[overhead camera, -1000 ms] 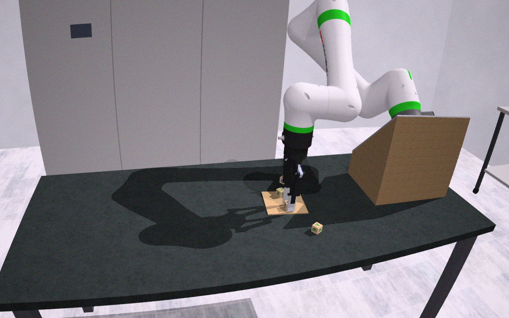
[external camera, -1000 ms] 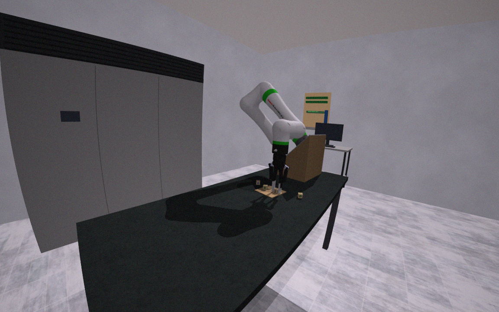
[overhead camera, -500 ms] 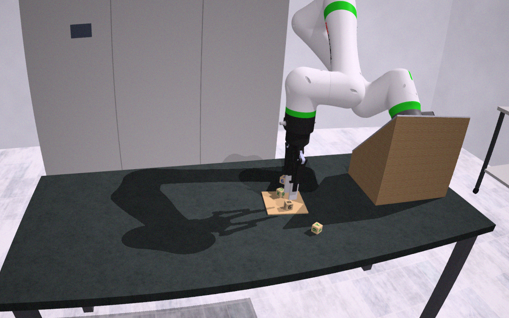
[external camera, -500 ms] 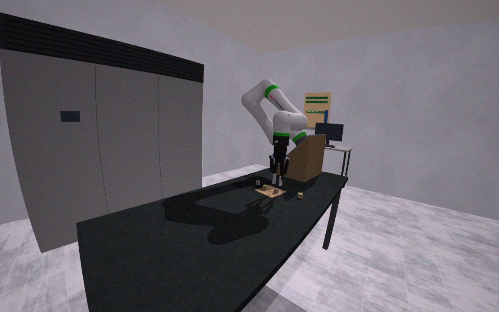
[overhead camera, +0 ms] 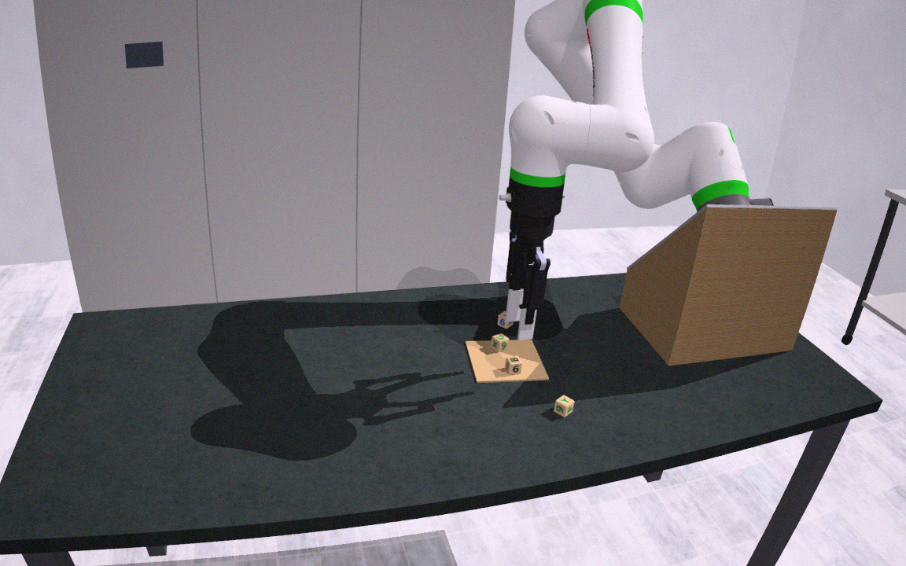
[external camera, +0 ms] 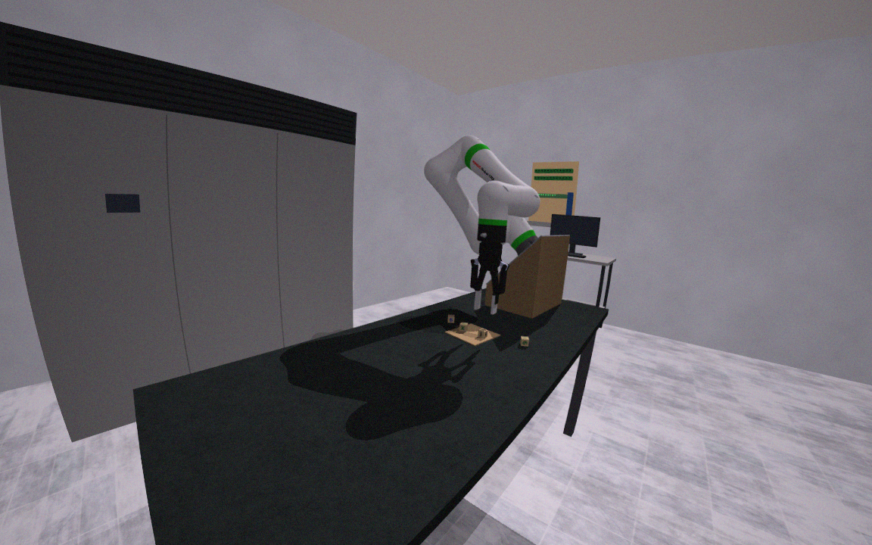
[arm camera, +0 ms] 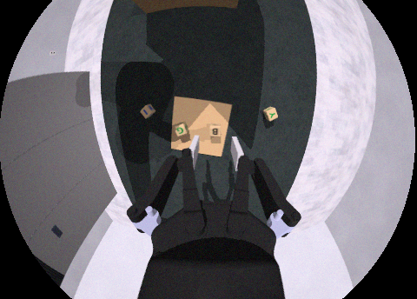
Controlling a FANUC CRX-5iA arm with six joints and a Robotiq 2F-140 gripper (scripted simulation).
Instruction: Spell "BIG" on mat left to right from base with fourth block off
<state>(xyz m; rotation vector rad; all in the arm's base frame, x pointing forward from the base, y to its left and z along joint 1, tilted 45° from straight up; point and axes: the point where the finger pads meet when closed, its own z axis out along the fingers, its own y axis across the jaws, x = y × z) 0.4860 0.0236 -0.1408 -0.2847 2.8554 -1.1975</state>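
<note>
A tan mat (overhead camera: 504, 358) lies on the dark table, and it also shows in the wrist view (arm camera: 203, 125). A block with a dark letter (overhead camera: 513, 364) lies on the mat near its middle (arm camera: 215, 132). A block with a green letter (overhead camera: 499, 343) (arm camera: 181, 131) sits at the mat's edge. A block with a blue letter (overhead camera: 505, 320) lies off the mat behind it (arm camera: 148, 111). Another block with a green letter (overhead camera: 564, 405) (arm camera: 270, 114) lies off the mat toward the table's front. My gripper (overhead camera: 518, 327) (arm camera: 215, 142) hangs above the mat, open and empty. The letters are small but can be read in the wrist views.
A large slanted wooden box (overhead camera: 727, 277) stands on the table to the right of the mat. A grey cabinet (overhead camera: 273, 141) stands behind the table. The arm's shadow falls across the table to the left of the mat.
</note>
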